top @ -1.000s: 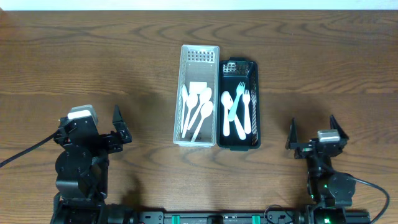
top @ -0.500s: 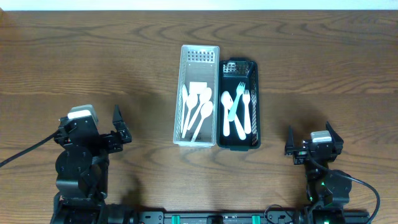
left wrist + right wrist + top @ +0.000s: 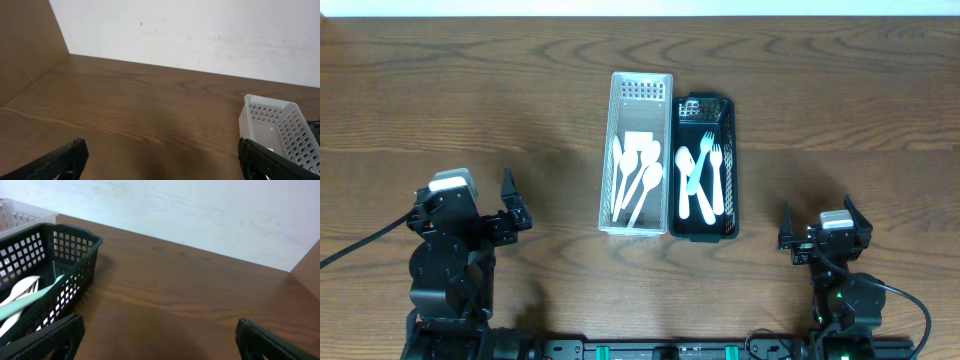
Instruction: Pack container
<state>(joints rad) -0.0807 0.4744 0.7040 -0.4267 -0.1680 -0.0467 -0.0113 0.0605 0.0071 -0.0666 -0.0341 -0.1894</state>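
A white perforated basket (image 3: 638, 92) stands in the middle of the table with white spoons (image 3: 640, 185) in it. A dark green basket (image 3: 730, 120) touches its right side and holds a white fork, a light-blue fork and white spoons (image 3: 702, 180). My left gripper (image 3: 512, 205) is open and empty, left of the baskets. My right gripper (image 3: 820, 222) is open and empty, right of them. The left wrist view shows the white basket (image 3: 272, 125) ahead right beyond the right finger. The right wrist view shows the green basket (image 3: 55, 275) at left, fingers (image 3: 157, 340) open.
The wooden table (image 3: 470, 90) spreads around the baskets. A white wall (image 3: 200, 35) runs behind the far edge. Both arm bases sit at the near edge.
The right arm drew back toward the near edge and turned slightly between one second ago and half a second ago. Since then nothing has moved. The left arm stayed still.
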